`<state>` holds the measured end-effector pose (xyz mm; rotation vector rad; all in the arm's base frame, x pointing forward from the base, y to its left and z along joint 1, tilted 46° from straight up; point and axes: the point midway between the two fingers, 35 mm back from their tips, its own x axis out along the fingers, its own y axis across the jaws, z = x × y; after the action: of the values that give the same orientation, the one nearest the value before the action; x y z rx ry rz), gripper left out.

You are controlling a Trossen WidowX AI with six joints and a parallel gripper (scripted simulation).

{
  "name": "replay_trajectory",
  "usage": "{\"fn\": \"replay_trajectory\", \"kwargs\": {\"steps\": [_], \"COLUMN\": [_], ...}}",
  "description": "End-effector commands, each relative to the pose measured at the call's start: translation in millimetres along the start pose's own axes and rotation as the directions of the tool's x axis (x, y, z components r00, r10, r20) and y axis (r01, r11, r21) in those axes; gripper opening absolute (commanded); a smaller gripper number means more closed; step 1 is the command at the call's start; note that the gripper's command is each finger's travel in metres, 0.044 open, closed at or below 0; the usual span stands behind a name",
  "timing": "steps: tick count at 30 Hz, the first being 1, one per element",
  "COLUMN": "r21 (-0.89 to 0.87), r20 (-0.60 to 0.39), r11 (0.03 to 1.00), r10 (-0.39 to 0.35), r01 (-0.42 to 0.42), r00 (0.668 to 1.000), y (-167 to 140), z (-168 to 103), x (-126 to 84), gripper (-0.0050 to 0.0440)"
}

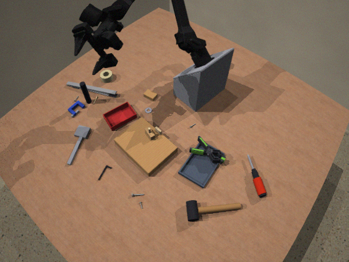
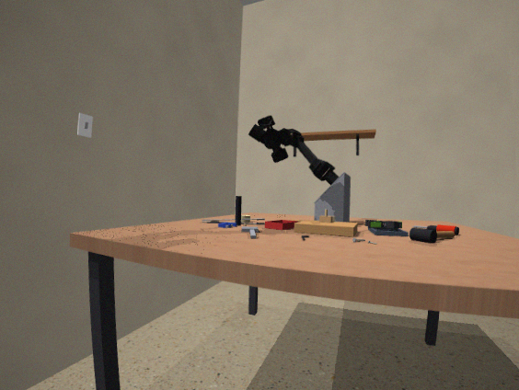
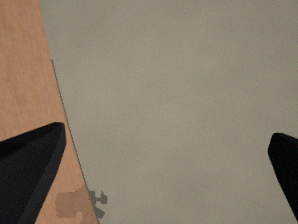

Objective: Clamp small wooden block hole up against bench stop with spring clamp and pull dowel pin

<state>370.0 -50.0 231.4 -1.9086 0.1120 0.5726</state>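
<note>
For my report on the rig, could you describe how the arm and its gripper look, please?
The arm is matte black throughout, built of blocky, angular links, and rises from a grey wedge-shaped pedestal. The gripper is also black, with two tapered, pointed fingers. No cables, labels or markings are visible.
</note>
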Motion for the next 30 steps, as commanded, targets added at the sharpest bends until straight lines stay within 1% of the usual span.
{"fn": "replay_trajectory", "kwargs": {"steps": [1, 7, 9, 12, 24, 26, 30], "r21": [0.075, 0.195, 0.195, 0.252, 0.457, 0.457, 0.518], "r20": [0.006, 0.015, 0.015, 0.02, 0.038, 0.038, 0.043], "r11": [0.996, 0.974, 0.974, 0.956, 0.847, 0.847, 0.799], "r10": [0.044, 0.113, 0.113, 0.147, 0.287, 0.287, 0.333], "r01": [-0.044, -0.113, -0.113, -0.148, -0.272, -0.272, -0.306], "r00": [0.999, 0.994, 0.994, 0.989, 0.957, 0.957, 0.942], "y": [7.9, 21.1, 21.1, 27.9, 55.2, 55.2, 64.4], "z": [1.6, 6.1, 6.1, 8.6, 20.2, 20.2, 24.5], "x": [8.8, 20.2, 20.2, 25.5, 44.3, 44.3, 49.7], "gripper": [0.044, 0.044, 0.044, 0.044, 0.044, 0.044, 0.044]}}
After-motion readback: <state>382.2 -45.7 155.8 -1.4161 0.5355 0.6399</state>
